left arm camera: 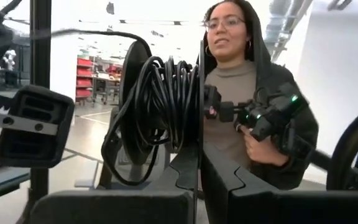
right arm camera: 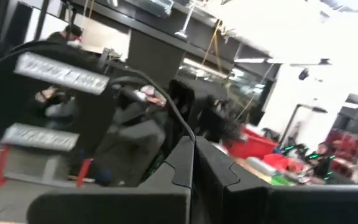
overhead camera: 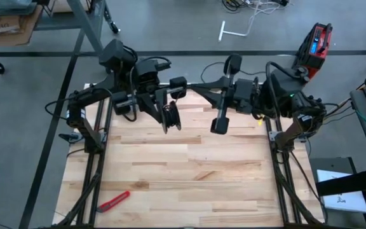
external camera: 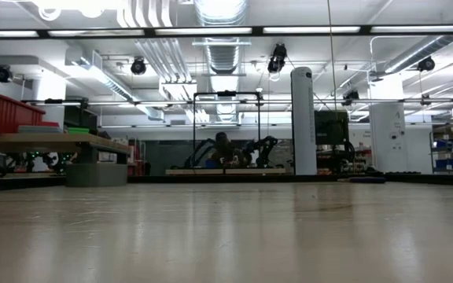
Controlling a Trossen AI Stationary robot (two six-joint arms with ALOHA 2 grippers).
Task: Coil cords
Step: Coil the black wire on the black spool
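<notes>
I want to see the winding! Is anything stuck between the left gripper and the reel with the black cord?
No, nothing is. The left gripper is already shut on the reel, held above the table.

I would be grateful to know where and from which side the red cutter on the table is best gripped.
Probably mid-handle on the red cutter, from straight above: it lies flat and diagonal on the table, long and narrow, so the claw fingers should close across its width, turned square to its length.
</notes>
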